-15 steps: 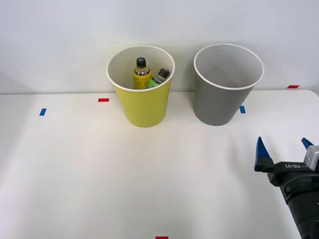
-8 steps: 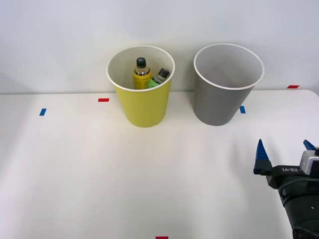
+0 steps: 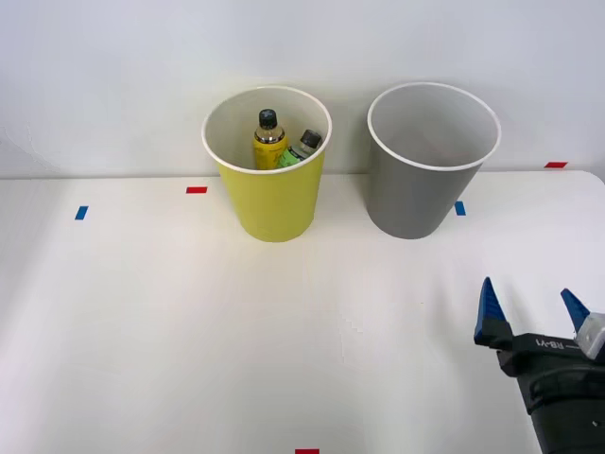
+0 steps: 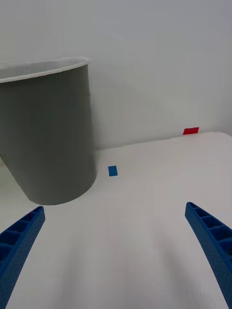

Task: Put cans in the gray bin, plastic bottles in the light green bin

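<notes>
The light green bin (image 3: 272, 194) stands at the back of the table, left of the gray bin (image 3: 421, 189). Inside the light green bin two plastic bottles lean together: one with a yellow label (image 3: 268, 142) and one with a green label (image 3: 298, 151). The cans are out of view; what shows of the gray bin's inside looks bare. My right gripper (image 3: 532, 312) hovers low at the table's near right, well in front of the gray bin (image 4: 48, 140), open with nothing between its blue fingers (image 4: 19, 241).
Small tape marks lie on the white table: red ones (image 3: 197, 190) (image 3: 556, 165) (image 3: 306, 451), blue ones (image 3: 81, 213) (image 3: 459, 208). A pale wall rises right behind the bins. The table's right edge runs near my arm.
My right gripper has pulled back toward the near edge and sunk lower, still open. The bins and bottles have stayed put.
</notes>
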Robot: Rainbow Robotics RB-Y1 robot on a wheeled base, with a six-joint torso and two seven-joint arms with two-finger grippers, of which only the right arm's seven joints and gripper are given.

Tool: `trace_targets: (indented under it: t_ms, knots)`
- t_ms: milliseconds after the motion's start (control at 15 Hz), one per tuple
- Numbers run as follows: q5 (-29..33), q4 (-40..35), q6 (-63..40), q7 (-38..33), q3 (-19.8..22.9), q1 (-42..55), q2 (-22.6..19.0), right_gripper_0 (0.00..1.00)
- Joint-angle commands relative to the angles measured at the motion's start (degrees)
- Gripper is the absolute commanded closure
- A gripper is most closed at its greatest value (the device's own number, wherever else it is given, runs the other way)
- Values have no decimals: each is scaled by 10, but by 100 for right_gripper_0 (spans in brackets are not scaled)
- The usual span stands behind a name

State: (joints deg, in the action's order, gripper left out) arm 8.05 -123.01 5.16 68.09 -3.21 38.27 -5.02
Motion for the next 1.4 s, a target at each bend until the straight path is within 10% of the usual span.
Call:
trace_targets:
  t_ms: [67, 933, 1400]
  knots:
    - [86, 53, 78, -96, 6, -3, 12, 0]
    - [142, 138, 302, -164, -26, 86, 16, 0]
    - [52, 206, 383, 46, -49, 130, 44, 0]
